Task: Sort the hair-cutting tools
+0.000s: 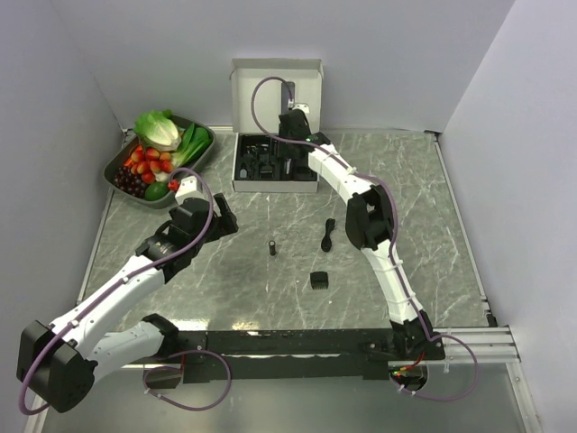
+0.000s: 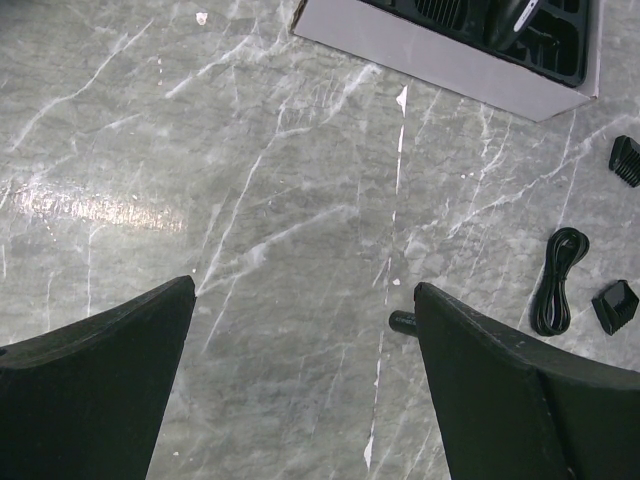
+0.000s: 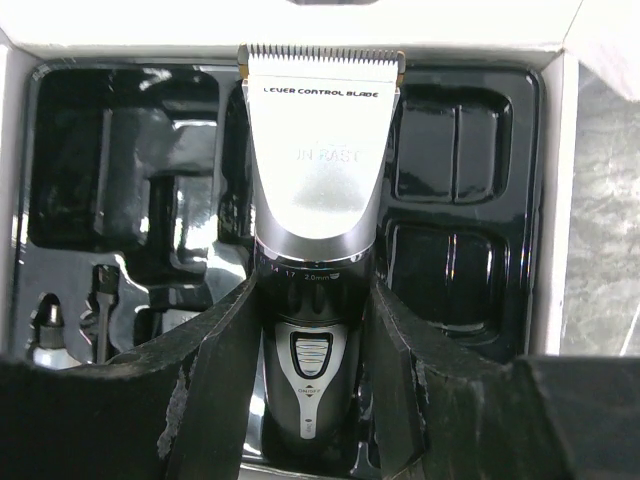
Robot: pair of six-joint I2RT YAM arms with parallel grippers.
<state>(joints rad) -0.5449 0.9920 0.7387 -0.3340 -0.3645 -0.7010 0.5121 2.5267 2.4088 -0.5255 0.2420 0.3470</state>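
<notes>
Grey marble desk (image 1: pixel 433 225), right hand (image 3: pixel 310 295) clamped on hair clipper (image 3: pixel 318 170) over the black insert tray (image 3: pixel 460 150) top centre, left hand (image 2: pixel 305 290) wide apart and empty at left; risk: clipper released off-centre catches slot edge, tips out.

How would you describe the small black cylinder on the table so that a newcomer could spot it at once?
Start at the open white box at the far middle of the table and come forward, where loose black pieces lie. The cylinder is the leftmost: a stubby round peg, unlike the thin looped cord and the blocky comb guard to its right.
</notes>
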